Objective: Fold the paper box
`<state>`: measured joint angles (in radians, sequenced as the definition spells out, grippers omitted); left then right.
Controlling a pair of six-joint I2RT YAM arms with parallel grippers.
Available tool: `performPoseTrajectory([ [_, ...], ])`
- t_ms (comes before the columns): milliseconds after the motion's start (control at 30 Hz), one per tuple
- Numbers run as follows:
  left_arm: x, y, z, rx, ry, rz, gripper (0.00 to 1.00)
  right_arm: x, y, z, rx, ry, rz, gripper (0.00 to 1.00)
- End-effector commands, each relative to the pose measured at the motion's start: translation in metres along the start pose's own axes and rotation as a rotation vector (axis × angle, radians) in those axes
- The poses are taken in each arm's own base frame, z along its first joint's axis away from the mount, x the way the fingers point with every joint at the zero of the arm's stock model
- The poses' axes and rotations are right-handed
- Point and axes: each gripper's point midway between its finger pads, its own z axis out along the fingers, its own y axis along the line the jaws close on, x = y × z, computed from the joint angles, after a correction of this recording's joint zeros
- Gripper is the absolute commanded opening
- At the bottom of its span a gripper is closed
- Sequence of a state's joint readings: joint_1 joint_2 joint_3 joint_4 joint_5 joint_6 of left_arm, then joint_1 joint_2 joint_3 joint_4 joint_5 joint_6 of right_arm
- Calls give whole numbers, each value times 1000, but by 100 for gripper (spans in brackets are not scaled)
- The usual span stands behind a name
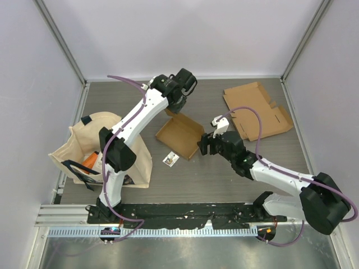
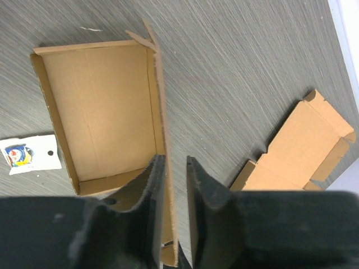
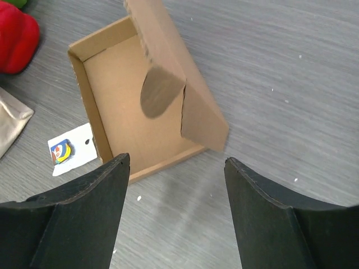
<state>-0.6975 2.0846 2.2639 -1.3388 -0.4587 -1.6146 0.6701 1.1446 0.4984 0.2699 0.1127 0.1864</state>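
Note:
The paper box lies open in the middle of the table, a shallow brown tray. Its lid flap stands up along the far side, and a rounded tab hangs from it over the tray. My left gripper is at that far side. In the left wrist view the left gripper straddles the upright cardboard edge, slightly open, with a thin gap on one side. My right gripper hovers at the box's near right corner. In its own view the right gripper is wide open over bare table.
A second, unfolded cardboard blank lies flat at the back right. A cream tote bag holding items sits at the left. A small white card lies just in front of the box. A red object shows near the bag.

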Motion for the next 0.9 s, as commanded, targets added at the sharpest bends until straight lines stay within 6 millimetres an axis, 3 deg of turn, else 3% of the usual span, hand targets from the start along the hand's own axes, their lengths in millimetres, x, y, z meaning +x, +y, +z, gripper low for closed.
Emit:
performPoseTrajectory([
  [0,-12,7,-2,-25,-27,19,29,-65,5,10,-3,-203,-66,73],
  [100,-14,9,-5,-24,-28,40,36,-68,-21,21,116,-212,-83,73],
  [300,-35,13,-25,12,-81,153,52,-80,-22,42,88,-240,-127,71],
  [333,-40,16,-31,16,-93,203,59,-77,-19,47,73,-229,-136,67],
  [433,-55,21,-53,97,-133,327,67,-76,-20,55,30,-221,-169,53],
  [533,-63,35,-79,286,-163,533,71,-79,-16,62,-59,-214,-171,42],
  [567,-52,45,-62,325,-167,629,73,-76,-13,63,-83,-204,-176,39],
  [600,-53,50,-98,478,-149,646,74,-75,-13,64,-88,-201,-181,35],
  [633,-45,53,-105,563,-129,687,75,-75,-16,64,-89,-201,-190,33],
  [667,-30,60,-95,643,-122,768,76,-73,-18,65,-89,-197,-195,31],
  [700,-28,65,-122,768,-122,775,76,-72,-16,65,-113,-196,-201,27],
  [733,-8,69,-132,874,-45,825,76,-72,-22,66,-105,-195,-201,25],
  [800,16,87,-135,965,11,929,76,-67,-21,67,-153,-170,-205,22],
  [867,45,110,-129,943,76,1051,74,-68,-29,68,-169,-152,-201,20],
])
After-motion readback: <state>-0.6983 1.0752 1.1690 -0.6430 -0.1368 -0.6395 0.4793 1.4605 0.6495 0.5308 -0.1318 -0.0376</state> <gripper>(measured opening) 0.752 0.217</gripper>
